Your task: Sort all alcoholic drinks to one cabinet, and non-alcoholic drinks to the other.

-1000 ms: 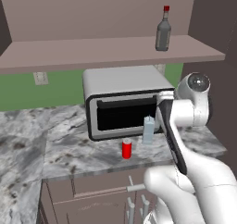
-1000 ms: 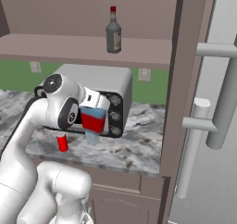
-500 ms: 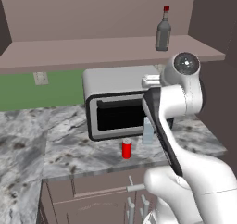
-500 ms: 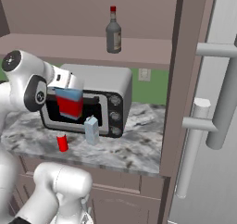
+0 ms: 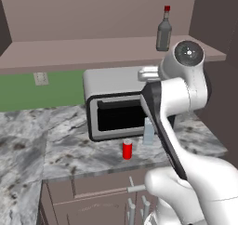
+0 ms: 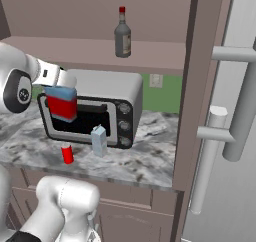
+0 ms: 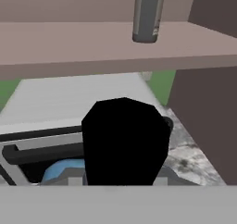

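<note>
while the tool [image 6: 61, 88] grips the squat red-and-blue box [image 6: 62, 105] in front of the microwave [image 6: 107, 97], it should lift upright to the shelf [image 6: 90, 56], setting down just beside the grey bottle [image 6: 122, 33] without bumping it.

Light was flat, even and fairly dim, with no glare and only faint shadows. All views were soft and low-resolution; the hand view blurred most.
</note>
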